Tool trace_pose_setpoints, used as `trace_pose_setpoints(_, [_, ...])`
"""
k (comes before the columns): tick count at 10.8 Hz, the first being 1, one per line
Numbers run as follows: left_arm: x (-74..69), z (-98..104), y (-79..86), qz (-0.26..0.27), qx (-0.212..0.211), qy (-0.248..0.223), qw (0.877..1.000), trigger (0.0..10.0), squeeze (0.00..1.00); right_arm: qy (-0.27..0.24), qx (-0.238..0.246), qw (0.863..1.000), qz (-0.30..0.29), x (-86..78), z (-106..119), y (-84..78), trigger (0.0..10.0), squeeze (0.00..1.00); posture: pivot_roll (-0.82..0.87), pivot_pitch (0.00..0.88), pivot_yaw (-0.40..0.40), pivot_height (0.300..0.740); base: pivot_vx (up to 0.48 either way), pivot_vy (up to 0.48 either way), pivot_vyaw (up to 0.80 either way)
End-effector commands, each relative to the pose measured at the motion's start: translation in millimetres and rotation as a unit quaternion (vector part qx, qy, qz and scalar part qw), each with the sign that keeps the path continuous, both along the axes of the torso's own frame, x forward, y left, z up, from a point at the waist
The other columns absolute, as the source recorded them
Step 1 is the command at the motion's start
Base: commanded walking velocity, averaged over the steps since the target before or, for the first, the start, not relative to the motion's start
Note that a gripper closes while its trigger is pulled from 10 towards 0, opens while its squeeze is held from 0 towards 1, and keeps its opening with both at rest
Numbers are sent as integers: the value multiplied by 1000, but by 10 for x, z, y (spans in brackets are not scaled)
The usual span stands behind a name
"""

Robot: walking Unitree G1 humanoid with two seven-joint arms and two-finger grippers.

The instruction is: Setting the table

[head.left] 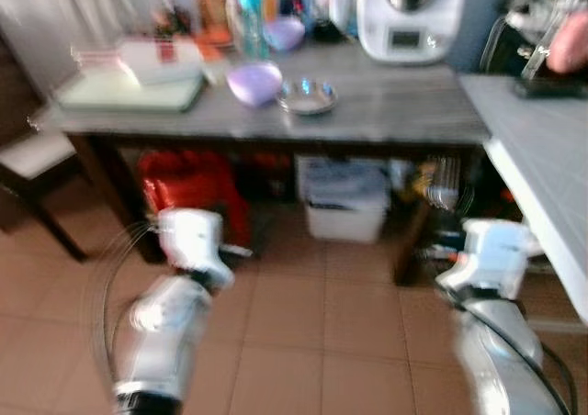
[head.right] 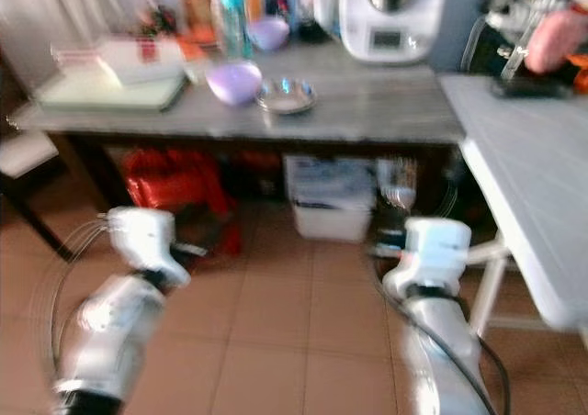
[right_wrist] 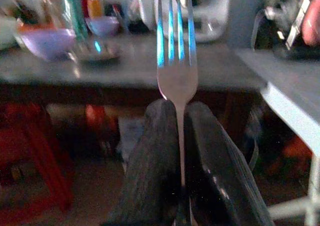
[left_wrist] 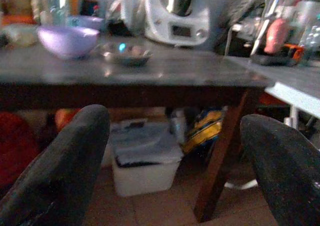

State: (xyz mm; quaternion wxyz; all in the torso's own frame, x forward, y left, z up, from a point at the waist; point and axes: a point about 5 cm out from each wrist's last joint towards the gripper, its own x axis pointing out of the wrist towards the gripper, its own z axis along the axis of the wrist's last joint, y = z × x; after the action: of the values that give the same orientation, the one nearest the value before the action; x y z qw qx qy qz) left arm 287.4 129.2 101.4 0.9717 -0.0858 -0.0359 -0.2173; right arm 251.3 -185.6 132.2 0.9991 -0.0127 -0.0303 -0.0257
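Clenched on a silver metal fork (right_wrist: 177, 61), tines at twelve o'clock, right gripper (right_wrist: 181, 131); left gripper (left_wrist: 175, 151) released in front of grey wooden table (head.left: 395, 103).

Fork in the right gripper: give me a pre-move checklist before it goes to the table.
1. Fork held: ok, right gripper shut on its handle, tines pointing out past the fingertips.
2. Left gripper free: ok, open and holding nothing.
3. Landing spot: ok, bare tabletop right of the metal dish and purple bowl.
4. Height: ok, both grippers sit above the table edge.
5. Picture sharpness: not ok, head views are blurred.
6. White counter on the right near the right arm: cannot tell the clearance.
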Motion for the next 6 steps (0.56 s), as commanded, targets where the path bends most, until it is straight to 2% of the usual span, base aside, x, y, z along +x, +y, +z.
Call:
trace_pose_setpoints(1, [6,12,140,20,11,0,1000,10000,0,-15,6,1000,15,31,62,100,10000,0,41,0,19,740,382,0,0])
trace_pose_setpoints(6, [3,10,119,17,9,1,1000,10000,0,-23,5,1000,16,64,99,105,10000,0,43,0,18,740,379,0,0])
